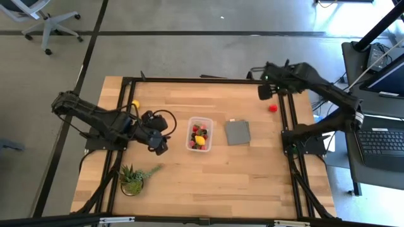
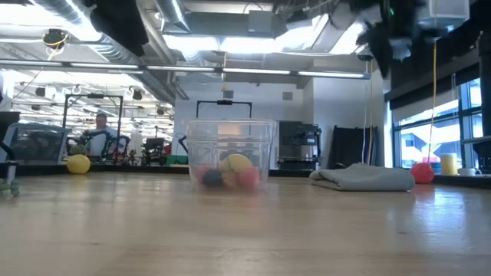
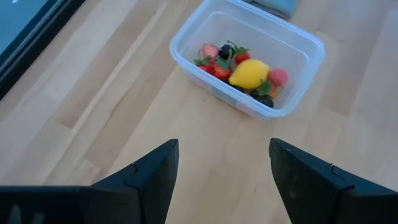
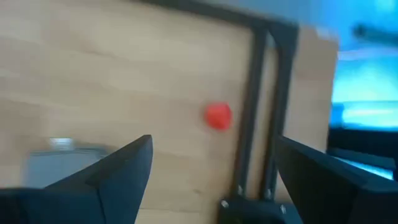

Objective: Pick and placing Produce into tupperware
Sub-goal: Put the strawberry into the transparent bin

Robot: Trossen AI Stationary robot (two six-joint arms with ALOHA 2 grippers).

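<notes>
The clear tupperware (image 1: 200, 134) stands on its base mid-table and holds red strawberries, dark berries and a yellow lemon (image 3: 249, 73). The low view shows the tupperware (image 2: 230, 153) too. A loose red fruit (image 1: 273, 108) lies by the right rail, and a yellow piece (image 1: 135, 104) lies near the far left. My left gripper (image 1: 161, 148) hovers open just left of the tupperware (image 3: 249, 62), touching nothing. My right gripper (image 1: 265, 93) is open, up in the air near the far right corner. In its wrist view the red fruit (image 4: 218, 116) lies ahead of the fingers.
A flat grey square piece (image 1: 238, 132) lies right of the tub. A green spiky potted plant (image 1: 132, 178) stands near the near left corner. Black frame rails (image 1: 285, 113) run along the table's sides. Bare wood (image 1: 240, 176) stretches across the near half.
</notes>
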